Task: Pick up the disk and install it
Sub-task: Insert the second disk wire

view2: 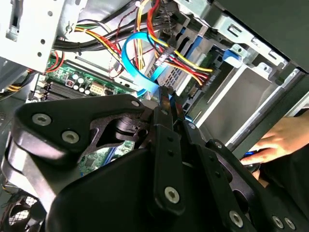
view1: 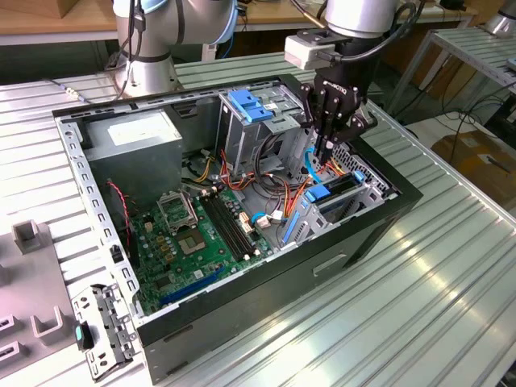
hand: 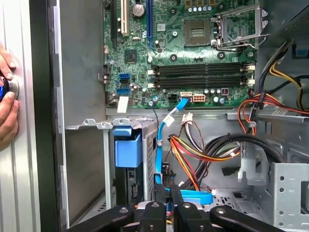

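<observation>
I'm down inside the open case (view1: 387, 211), tight between drive cage (view1: 258, 121) and cables (hand: 193, 150). My jaws (view1: 321, 149) look nearly closed, holding the blue cable. The disk (hand: 129, 169) sits slotted upright in its bay, just beside me.

The name ROBOTIQ can be read on the gripper. The white sticker (view1: 139, 131) on the grey box (view1: 133, 153), upper left of the exterior view, is illegible

the pincer (view1: 322, 153) points straight down, its fingers (hand: 164, 200) pressed together.
</observation>
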`<move>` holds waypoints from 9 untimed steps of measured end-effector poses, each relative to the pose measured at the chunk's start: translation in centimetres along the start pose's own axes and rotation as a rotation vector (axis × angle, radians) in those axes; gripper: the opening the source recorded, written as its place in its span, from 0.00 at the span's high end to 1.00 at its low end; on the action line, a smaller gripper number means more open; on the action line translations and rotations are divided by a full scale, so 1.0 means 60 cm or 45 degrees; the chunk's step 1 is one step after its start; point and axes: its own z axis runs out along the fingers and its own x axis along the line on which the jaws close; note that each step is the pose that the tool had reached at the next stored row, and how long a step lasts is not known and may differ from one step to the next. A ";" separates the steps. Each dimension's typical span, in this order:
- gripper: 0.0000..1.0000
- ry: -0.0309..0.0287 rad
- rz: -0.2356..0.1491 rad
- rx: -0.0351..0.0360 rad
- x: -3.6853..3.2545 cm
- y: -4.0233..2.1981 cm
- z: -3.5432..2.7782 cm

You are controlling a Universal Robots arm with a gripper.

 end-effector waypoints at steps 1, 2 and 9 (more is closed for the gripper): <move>0.84 -0.0096 0.002 0.0189 0.001 0.001 0.000; 0.84 -0.0205 0.005 0.0364 0.002 0.004 0.000; 0.84 -0.0513 0.011 0.0621 0.015 0.015 0.002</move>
